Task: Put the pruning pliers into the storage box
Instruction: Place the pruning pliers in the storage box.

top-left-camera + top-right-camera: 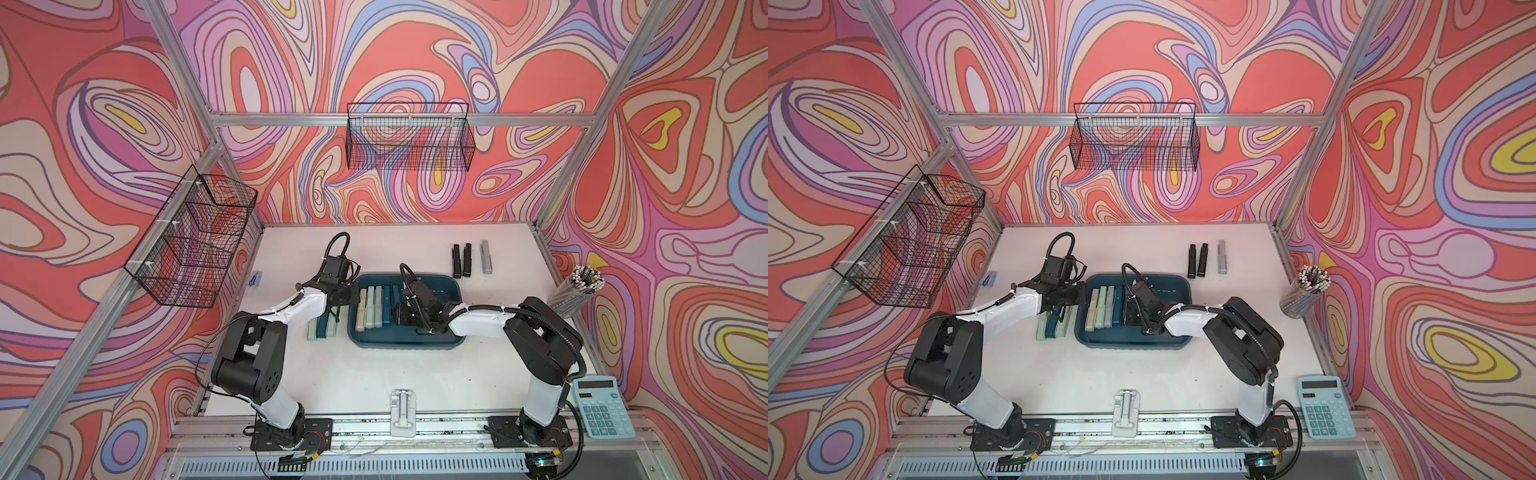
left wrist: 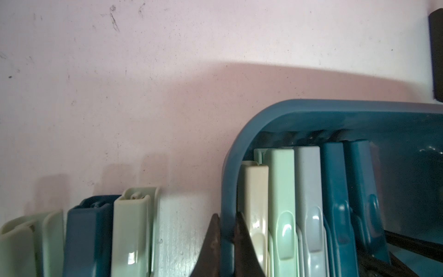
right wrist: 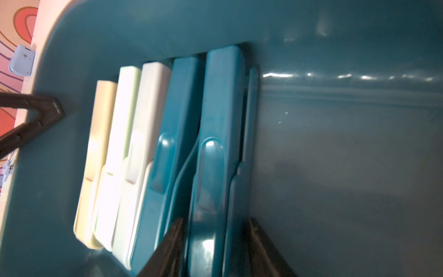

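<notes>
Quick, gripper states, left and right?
Left gripper: shut on the rim of the shallow dark teal plastic storage box.
Right gripper: open, straddling dark teal bar-shaped pruning pliers.

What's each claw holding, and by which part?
Left claw clamps the storage box by its side wall. Right claw straddles a dark teal pruning plier in the box, seemingly released.

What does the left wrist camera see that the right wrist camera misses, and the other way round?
Only the left wrist view: three pruning pliers lying on the table outside the storage box, plus the end of a black one. Only the right wrist view: the small blue gadget and a strip of patterned wall. Both: the box holding five pliers in a row, and the left pincer gripping its rim.
</notes>
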Robot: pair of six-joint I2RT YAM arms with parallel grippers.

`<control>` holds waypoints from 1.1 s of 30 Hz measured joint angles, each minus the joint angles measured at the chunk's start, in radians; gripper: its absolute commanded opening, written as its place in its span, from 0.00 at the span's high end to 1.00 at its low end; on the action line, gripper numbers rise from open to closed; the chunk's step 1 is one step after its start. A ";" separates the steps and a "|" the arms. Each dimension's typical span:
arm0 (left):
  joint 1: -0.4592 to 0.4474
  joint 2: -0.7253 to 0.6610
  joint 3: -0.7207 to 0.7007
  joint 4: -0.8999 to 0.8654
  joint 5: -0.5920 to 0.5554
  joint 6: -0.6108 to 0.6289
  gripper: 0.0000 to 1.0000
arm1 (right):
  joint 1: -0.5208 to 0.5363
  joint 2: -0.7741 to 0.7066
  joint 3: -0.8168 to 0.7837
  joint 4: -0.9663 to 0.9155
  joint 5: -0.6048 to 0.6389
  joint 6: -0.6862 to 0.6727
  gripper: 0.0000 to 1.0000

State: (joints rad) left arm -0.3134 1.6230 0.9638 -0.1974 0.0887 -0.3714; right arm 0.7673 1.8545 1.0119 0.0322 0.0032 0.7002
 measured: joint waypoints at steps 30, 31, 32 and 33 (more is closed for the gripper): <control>0.000 0.000 -0.001 0.001 -0.002 0.000 0.92 | -0.033 -0.010 0.048 -0.027 -0.046 -0.004 0.56; 0.000 0.000 -0.001 0.001 -0.002 0.000 0.92 | -0.041 -0.015 0.051 -0.042 -0.041 -0.013 0.56; 0.000 0.000 -0.001 0.001 -0.002 0.000 0.92 | -0.049 -0.023 0.052 -0.056 -0.035 -0.021 0.56; 0.000 0.000 -0.001 0.001 -0.002 0.000 0.92 | -0.061 -0.037 0.053 -0.074 -0.024 -0.032 0.56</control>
State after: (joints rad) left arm -0.3134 1.6226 0.9630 -0.1967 0.0872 -0.3710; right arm 0.7067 1.8179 1.0645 -0.0414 -0.0208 0.6685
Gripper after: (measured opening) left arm 0.085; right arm 0.442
